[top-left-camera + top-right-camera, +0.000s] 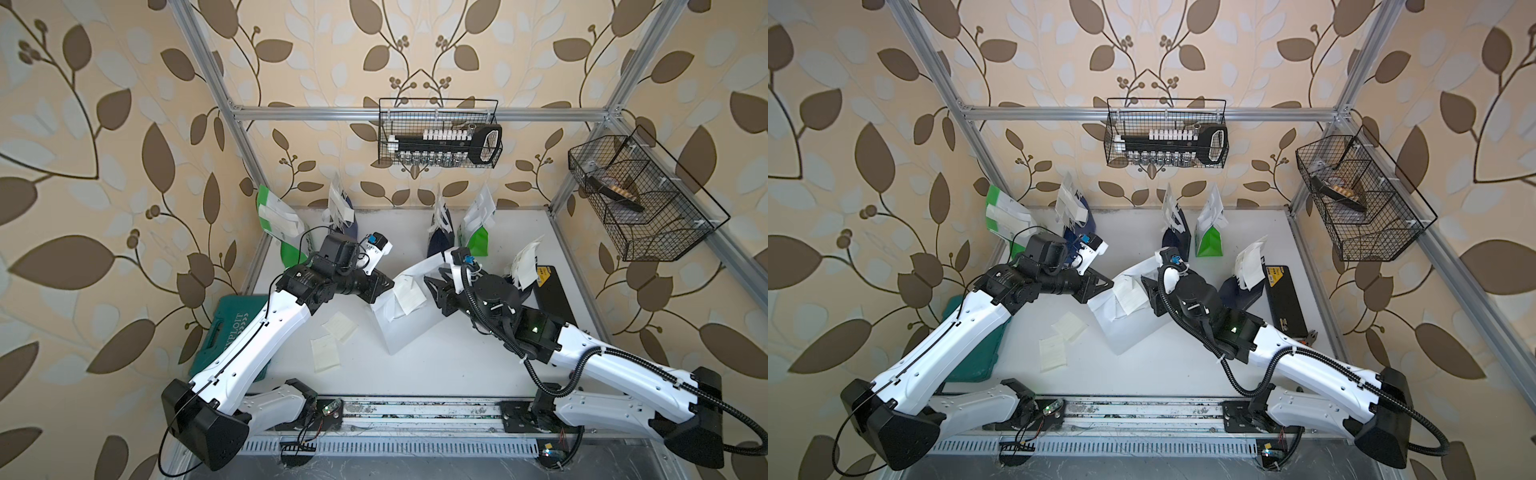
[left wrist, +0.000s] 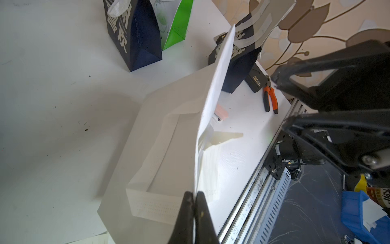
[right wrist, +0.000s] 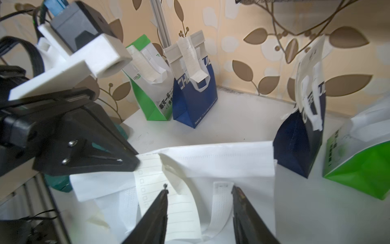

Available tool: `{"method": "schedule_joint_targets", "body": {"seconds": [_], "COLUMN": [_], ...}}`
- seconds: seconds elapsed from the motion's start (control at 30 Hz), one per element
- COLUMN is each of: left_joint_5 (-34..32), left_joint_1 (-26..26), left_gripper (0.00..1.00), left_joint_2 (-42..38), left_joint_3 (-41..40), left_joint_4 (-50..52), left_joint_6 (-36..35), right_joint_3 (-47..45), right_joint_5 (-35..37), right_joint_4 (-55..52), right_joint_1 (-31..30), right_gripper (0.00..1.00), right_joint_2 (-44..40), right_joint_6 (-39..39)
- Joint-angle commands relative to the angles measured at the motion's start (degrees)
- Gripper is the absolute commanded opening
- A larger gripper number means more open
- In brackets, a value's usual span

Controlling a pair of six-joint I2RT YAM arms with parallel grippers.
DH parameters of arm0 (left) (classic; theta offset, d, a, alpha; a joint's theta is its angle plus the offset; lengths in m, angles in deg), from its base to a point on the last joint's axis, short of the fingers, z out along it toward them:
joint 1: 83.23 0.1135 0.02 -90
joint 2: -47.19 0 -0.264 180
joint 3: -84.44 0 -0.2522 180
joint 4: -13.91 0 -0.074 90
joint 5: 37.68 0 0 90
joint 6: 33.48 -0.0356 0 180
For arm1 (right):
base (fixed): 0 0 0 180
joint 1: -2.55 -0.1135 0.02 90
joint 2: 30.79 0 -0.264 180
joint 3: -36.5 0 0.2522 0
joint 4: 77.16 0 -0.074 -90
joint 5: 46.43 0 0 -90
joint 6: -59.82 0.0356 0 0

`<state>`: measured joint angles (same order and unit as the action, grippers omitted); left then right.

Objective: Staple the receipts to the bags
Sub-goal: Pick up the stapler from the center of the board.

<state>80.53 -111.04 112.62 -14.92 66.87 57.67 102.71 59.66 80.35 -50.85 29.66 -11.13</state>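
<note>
Grip: left pincer (image 2: 193, 195) clenched on white bag (image 2: 168, 131) rim; right pincer (image 3: 199, 189) released, receipt (image 3: 181, 209) just beneath tips; keep rim taut, receipt flat

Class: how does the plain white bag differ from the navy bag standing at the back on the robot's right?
The white bag is plain; the navy bag has white lettering. The white bag is held up, its edge pinched by the left gripper; the navy bag stands upright, untouched. Both have white strap handles.
</note>
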Motion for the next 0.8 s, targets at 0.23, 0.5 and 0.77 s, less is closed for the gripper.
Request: {"method": "schedule_joint_targets", "body": {"seconds": [0.23,0.5,0.77], "left_joint_5": [-1.75,-7.95,-8.86], "left_joint_1": [-1.72,-1.94,-1.98], "left_gripper": [0.0,0.0,0.0], "left_joint_2": [-1.66,-1.63,-2.76], "left_joint_3": [0.78,3.1,2.65], "left_joint_4": [-0.45,1.59,1.31], "left_joint_6": [-0.48,4.17,5.82], "right_joint_3": [1.03,-0.66,-3.75], "right_joint_5": [-8.29,-1.89,-6.62], "right_joint_4": [-24.14,-36.16,-33.29], "right_joint_1": [5.06,9.76,21.69], "right_gripper": [0.6,0.67,0.68], "right_joint_2": [-5.81,-4.78,8.91], "right_joint_6": [7.58,10.65,7.91]}}
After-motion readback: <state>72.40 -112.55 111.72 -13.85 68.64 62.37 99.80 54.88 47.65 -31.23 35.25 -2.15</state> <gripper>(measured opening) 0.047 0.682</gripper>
